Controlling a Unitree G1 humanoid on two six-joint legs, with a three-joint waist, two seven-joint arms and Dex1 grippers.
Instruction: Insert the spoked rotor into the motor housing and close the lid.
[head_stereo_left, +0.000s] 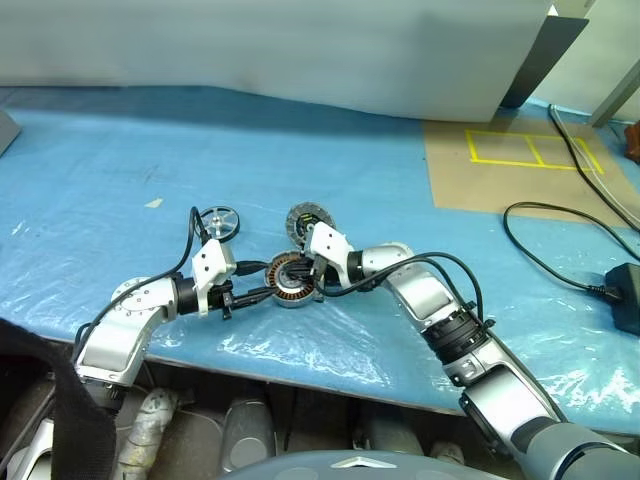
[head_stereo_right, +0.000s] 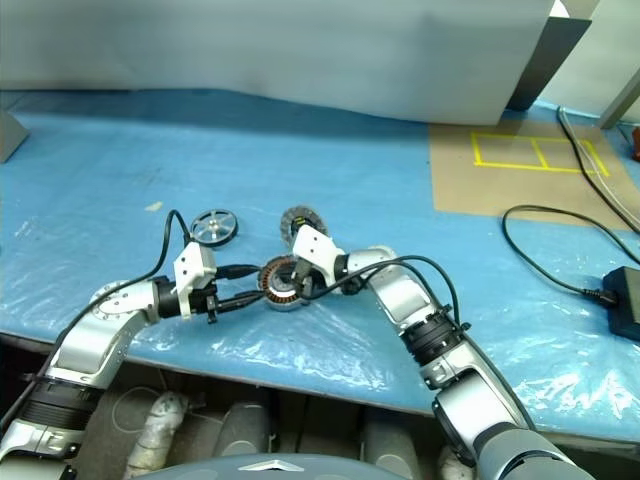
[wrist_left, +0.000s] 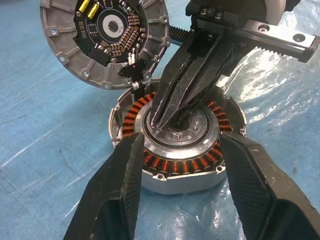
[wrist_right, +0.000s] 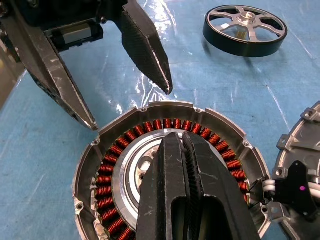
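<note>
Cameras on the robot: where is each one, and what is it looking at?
Left eye and right eye views: on the head, looking down at the blue table; both arms show.
Left wrist view: on the left arm, facing the motor housing between its own open fingers; lid behind.
Right wrist view: on the right arm, its shut fingers over the housing; spoked rotor beyond.
Shared: the housing.

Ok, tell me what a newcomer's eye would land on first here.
The copper-wound motor housing on the blue table cover, with the left gripper beside it, fingers apart, and the right gripper shut, its tips on the silver centre. The lid leans tilted at the housing's edge, and the spoked rotor lies apart, flat.
</note>
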